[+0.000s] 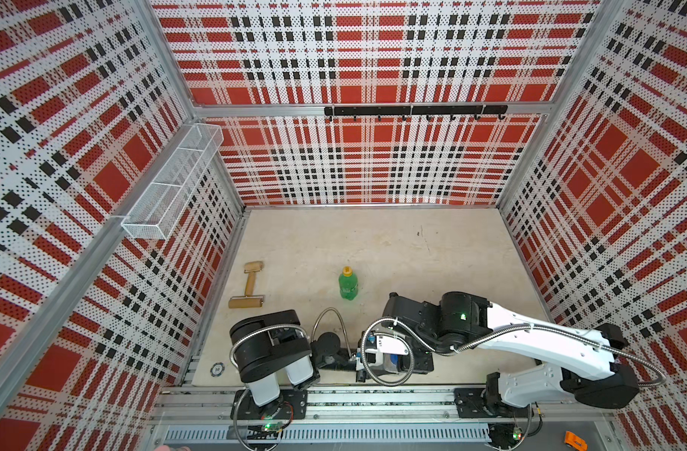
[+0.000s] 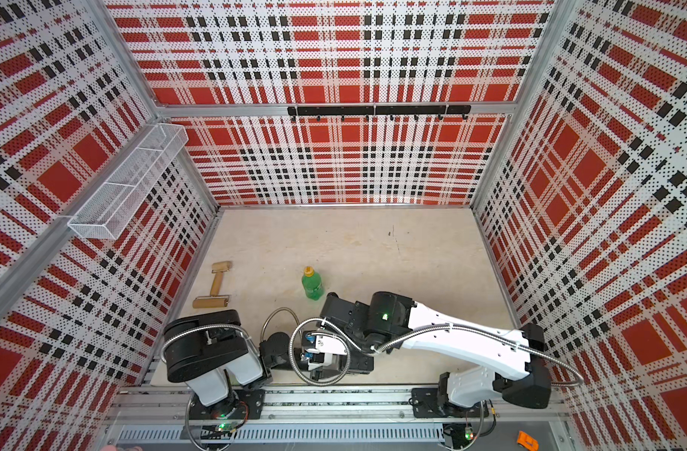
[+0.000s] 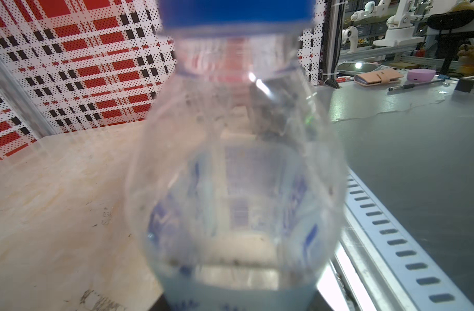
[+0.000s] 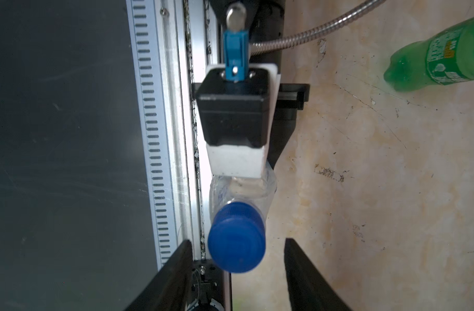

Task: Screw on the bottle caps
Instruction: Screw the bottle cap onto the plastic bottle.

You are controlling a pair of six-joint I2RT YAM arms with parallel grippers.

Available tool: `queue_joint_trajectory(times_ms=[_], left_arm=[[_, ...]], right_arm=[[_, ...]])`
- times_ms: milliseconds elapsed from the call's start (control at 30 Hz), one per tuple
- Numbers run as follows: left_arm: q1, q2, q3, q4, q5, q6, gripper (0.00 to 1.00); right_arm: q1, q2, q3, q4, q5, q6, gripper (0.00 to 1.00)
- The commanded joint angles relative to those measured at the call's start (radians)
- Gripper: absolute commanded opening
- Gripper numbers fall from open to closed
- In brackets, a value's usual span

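Observation:
My left gripper (image 1: 355,361) is shut on the body of the clear bottle (image 3: 236,175), which fills the left wrist view. The blue cap (image 3: 237,13) sits on its neck. In the right wrist view that blue cap (image 4: 236,237) lies between the fingers of my right gripper (image 4: 237,242). The jaws stand open, with a gap on each side of the cap. The green bottle (image 1: 348,285) stands upright mid-table in both top views, apart from both arms. The yellow-orange cap (image 1: 347,270) is on its neck.
A double-ended wooden roller lies at the table's left side, and a dark chip marked 10 (image 1: 217,368) sits at the front left corner. A wire basket (image 1: 174,183) hangs on the left wall. The aluminium rail (image 1: 373,398) runs along the front edge.

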Motion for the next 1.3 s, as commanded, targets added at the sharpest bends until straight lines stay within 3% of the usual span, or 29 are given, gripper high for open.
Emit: queue_joint_trajectory(times_ms=[0, 367, 600, 867, 933, 1033, 1267], left_arm=[[0.004, 0.012, 0.008, 0.035, 0.032, -0.008, 0.4], [0.004, 0.019, 0.017, 0.037, 0.03, -0.003, 0.39], [0.003, 0.02, 0.016, 0.037, 0.009, 0.003, 0.39], [-0.003, 0.002, 0.014, 0.04, -0.078, 0.029, 0.39], [-0.005, 0.002, 0.015, 0.039, -0.106, 0.037, 0.39], [-0.006, 0.006, 0.02, 0.039, -0.115, 0.04, 0.39], [-0.008, 0.013, 0.023, 0.04, -0.134, 0.044, 0.39]], right_arm=[[0.0, -0.034, -0.023, 0.031, -0.016, -0.127, 0.57], [0.005, 0.026, -0.015, 0.039, 0.033, -0.164, 0.43], [0.009, 0.04, -0.036, 0.097, 0.049, -0.086, 0.33], [0.009, 0.044, -0.048, 0.196, 0.105, 0.232, 0.13], [0.009, 0.056, -0.053, 0.22, 0.146, 0.374, 0.13], [0.009, 0.054, -0.09, 0.305, 0.166, 0.552, 0.01], [0.009, 0.057, -0.12, 0.459, 0.255, 0.833, 0.01]])
